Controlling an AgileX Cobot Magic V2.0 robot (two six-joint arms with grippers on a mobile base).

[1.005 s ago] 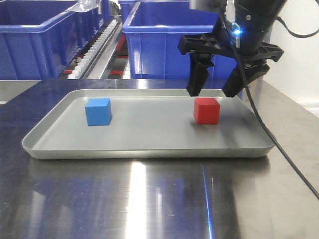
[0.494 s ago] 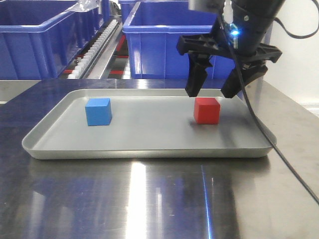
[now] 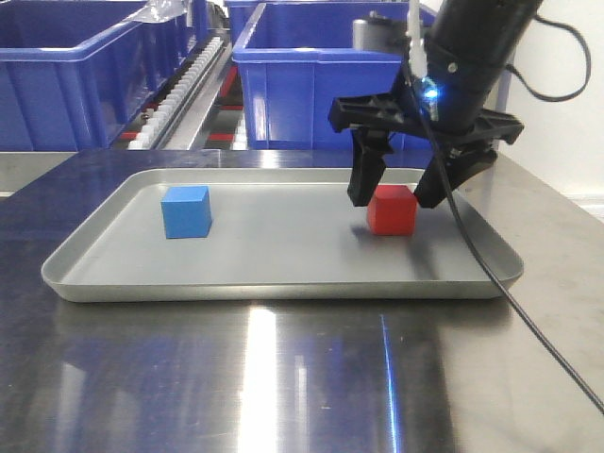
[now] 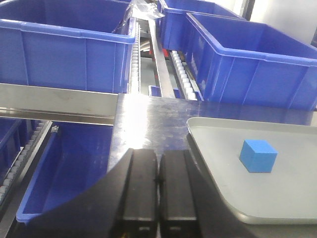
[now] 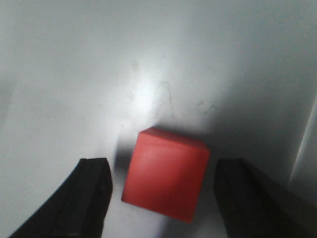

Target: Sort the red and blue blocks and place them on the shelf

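The right tool [image 3: 391, 198] hangs spread apart astride the red block [image 5: 166, 179], which sits slightly askew on the tray [image 3: 283, 286]. It should lower until the fingers flank the block's middle, square the wrist, then close gently. The left tool [image 4: 158, 193] rests pressed together.

Shiny steel tabletop [image 3: 283, 377] with glare streaks, big blue bins [image 3: 293, 94] behind, white wall [image 3: 576, 142] at right.

Overhead glare streaks the tabletop [image 3: 274, 377]; the red block [image 5: 166, 178] (blurred close-up) casts shadow.
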